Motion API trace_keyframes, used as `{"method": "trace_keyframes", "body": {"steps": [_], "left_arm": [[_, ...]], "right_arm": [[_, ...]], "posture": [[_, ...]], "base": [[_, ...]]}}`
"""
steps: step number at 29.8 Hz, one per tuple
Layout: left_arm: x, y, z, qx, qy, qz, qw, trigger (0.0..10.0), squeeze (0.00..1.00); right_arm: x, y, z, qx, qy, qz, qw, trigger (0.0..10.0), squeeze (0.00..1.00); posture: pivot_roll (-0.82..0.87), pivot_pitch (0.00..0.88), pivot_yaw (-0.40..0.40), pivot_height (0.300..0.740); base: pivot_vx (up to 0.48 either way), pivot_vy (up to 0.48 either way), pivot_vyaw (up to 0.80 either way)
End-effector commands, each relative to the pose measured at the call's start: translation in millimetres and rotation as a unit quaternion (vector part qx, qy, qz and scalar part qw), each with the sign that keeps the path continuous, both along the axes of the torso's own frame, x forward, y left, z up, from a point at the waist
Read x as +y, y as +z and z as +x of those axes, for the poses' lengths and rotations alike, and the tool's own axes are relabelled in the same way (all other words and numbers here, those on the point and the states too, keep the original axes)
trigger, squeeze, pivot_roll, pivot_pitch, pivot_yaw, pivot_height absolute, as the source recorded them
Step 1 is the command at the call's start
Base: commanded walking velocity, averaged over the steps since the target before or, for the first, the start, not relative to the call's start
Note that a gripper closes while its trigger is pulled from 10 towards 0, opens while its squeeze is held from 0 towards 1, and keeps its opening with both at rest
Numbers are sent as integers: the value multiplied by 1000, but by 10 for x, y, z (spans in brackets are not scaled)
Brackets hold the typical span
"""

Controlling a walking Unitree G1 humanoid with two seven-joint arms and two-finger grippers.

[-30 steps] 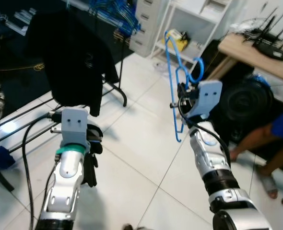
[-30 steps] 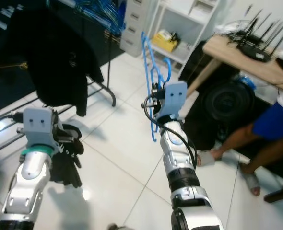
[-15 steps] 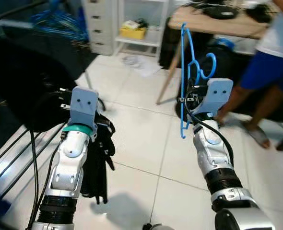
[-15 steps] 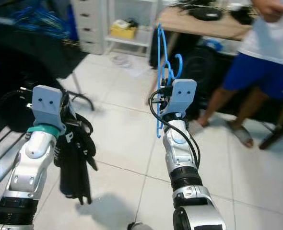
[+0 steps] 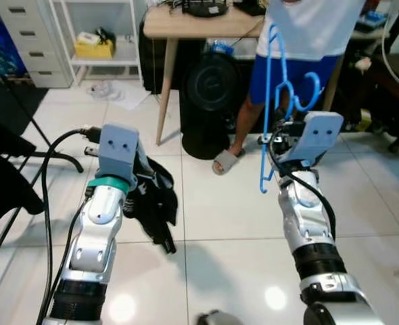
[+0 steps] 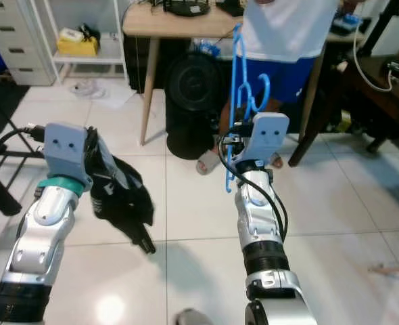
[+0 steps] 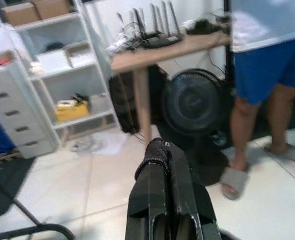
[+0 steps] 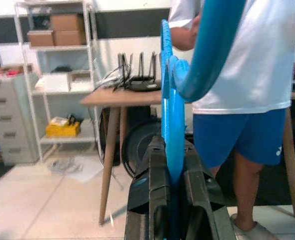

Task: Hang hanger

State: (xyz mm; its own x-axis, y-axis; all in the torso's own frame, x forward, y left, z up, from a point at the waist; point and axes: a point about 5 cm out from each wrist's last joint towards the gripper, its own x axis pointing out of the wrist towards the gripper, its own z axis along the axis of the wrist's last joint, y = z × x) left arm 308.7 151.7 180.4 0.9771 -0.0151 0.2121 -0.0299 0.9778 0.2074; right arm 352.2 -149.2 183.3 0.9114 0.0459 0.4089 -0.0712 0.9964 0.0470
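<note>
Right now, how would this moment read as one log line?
right gripper: shut on blue hanger, upright | left gripper: shut on black garment | person ahead

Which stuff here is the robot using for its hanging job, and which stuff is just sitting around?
For the job:
- blue hanger, clamped in the right gripper
- black garment, at the left gripper

Just around:
- wooden table
- black fan under the table
- white shelf with a yellow box
- drawer cabinet
- a person standing by the table

Both silver arms reach forward at chest height. The right pincer (image 8: 168, 165), up at one o'clock, is clamped tight; the left pincer (image 7: 163, 165), at eleven o'clock, has its fingers pressed together.
</note>
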Motion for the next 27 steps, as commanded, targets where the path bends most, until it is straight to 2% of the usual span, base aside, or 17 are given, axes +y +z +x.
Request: {"method": "trace_keyframes", "body": {"steps": [1, 8, 14, 17, 18, 19, 20, 22, 23, 24, 25, 26, 27], "left_arm": [[-27, 92, -37, -19, -11, 3, 1000, 10000, 0], [-71, 173, -82, -28, -27, 3, 999, 10000, 0], [-75, 92, -127, -12, -28, -3, 1000, 10000, 0], [-37, -250, -225, 36, -25, 20, 999, 10000, 0], [-37, -250, -225, 36, -25, 20, 999, 10000, 0], [-36, -409, -265, 59, -29, 37, 997, 10000, 0], [-36, -409, -265, 59, -29, 37, 997, 10000, 0], [-23, -893, -357, 135, -25, 60, 989, 10000, 0], [-23, -893, -357, 135, -25, 60, 989, 10000, 0], [-15, -1151, -428, 176, -22, 73, 981, 10000, 0], [-15, -1151, -428, 176, -22, 73, 981, 10000, 0], [-5, -1298, -485, 201, -14, 76, 976, 10000, 0], [-5, -1298, -485, 201, -14, 76, 976, 10000, 0]], "right_arm": [[-28, 116, -1, -21, -5, 10, 1000, 10000, 0], [-56, 220, -20, -36, -10, 18, 999, 10000, 0], [-41, 246, -39, -40, -8, 20, 999, 10000, 0], [-39, 250, -70, -40, -5, 21, 999, 10000, 0], [-39, 250, -70, -40, -5, 21, 999, 10000, 0], [-51, 240, -75, -37, -5, 18, 999, 10000, 0], [-51, 240, -75, -37, -5, 18, 999, 10000, 0], [-95, 156, -81, -20, -12, 9, 1000, 10000, 0], [-95, 156, -81, -20, -12, 9, 1000, 10000, 0], [-105, 110, -89, -12, -13, 7, 1000, 10000, 0], [-105, 110, -89, -12, -13, 7, 1000, 10000, 0], [-97, 82, -100, -6, -13, 6, 1000, 10000, 0], [-97, 82, -100, -6, -13, 6, 1000, 10000, 0]], "posture": [[50, 0, 30, 740], [50, 0, 31, 740], [50, 0, 27, 740], [49, 0, 20, 740], [49, 0, 20, 740], [49, 0, 15, 740], [49, 0, 15, 740], [52, 0, 8, 740], [52, 0, 8, 740], [49, 0, 6, 740], [49, 0, 6, 740], [44, 0, 6, 740], [44, 0, 6, 740]], "base": [[0, 0, -788], [0, 0, -788], [0, 0, -788], [0, 0, -788], [0, 0, -788], [0, 0, -788], [0, 0, -788], [0, 0, -794], [0, 0, -788], [0, 0, -800], [0, 0, -800], [0, 0, -788], [0, 0, -788]]}}
